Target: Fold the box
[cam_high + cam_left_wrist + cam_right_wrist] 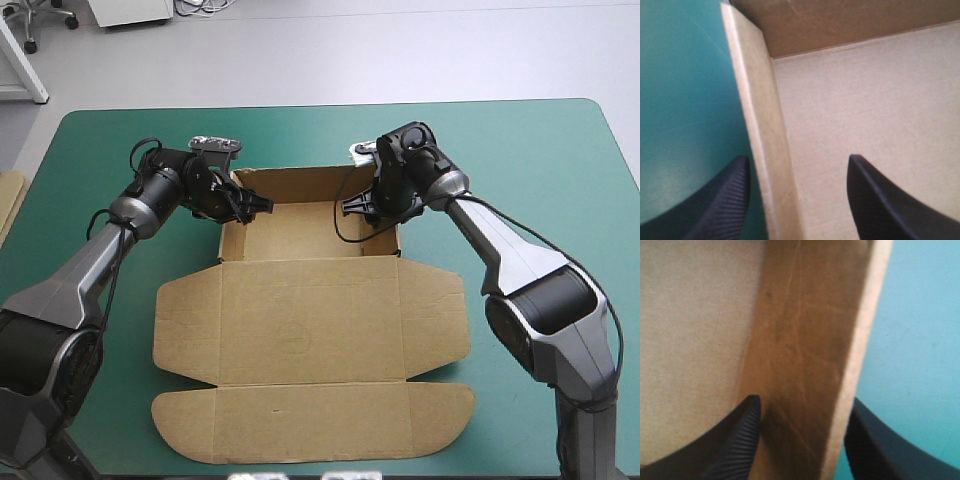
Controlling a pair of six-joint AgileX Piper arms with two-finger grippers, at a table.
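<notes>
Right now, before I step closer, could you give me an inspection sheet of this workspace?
Surface: teal-green table cover, flat.
Job's things: brown box, an open tray with walls raised and the lid flat toward the near edge.
Clutter: spare board edge at the table's left edge.
Grippers: left tool open, straddling the tray's left wall; right tool open, straddling its right wall.
Cables: black ones along both arms, loose white ones on the floor.
Surroundings: grey floor, a wheeled chair base and a white cabinet beyond the far edge.

No writing, label, brand, number or sign can be read in any view. The box (310, 320) shows only bare brown board, and the bench (540, 150) a plain teal-green cover.
</notes>
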